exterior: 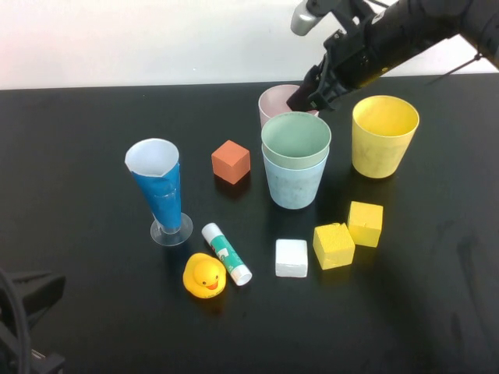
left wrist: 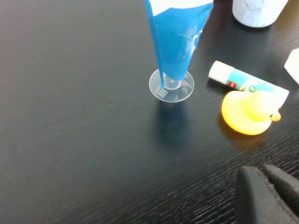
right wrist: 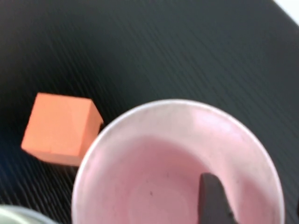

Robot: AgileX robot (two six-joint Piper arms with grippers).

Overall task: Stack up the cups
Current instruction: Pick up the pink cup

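Observation:
The mint green cup (exterior: 295,140) sits nested in the light blue cup (exterior: 293,187) at the table's middle. The pale pink cup (exterior: 273,101) stands upright just behind them and fills the right wrist view (right wrist: 154,154). The yellow cup (exterior: 383,136) stands alone to the right. My right gripper (exterior: 308,97) is open at the pink cup's right rim, with one finger (right wrist: 212,200) inside the cup and the wall between the jaws (right wrist: 254,205). My left gripper (exterior: 27,312) is shut and empty, raised at the near left corner; it also shows in the left wrist view (left wrist: 261,170).
A tall blue glass with a clear foot (exterior: 160,191) stands at the left. An orange cube (exterior: 231,161) lies left of the cups. A rubber duck (exterior: 205,276), a glue stick (exterior: 226,253), a white cube (exterior: 291,258) and two yellow cubes (exterior: 334,245) (exterior: 365,224) lie in front.

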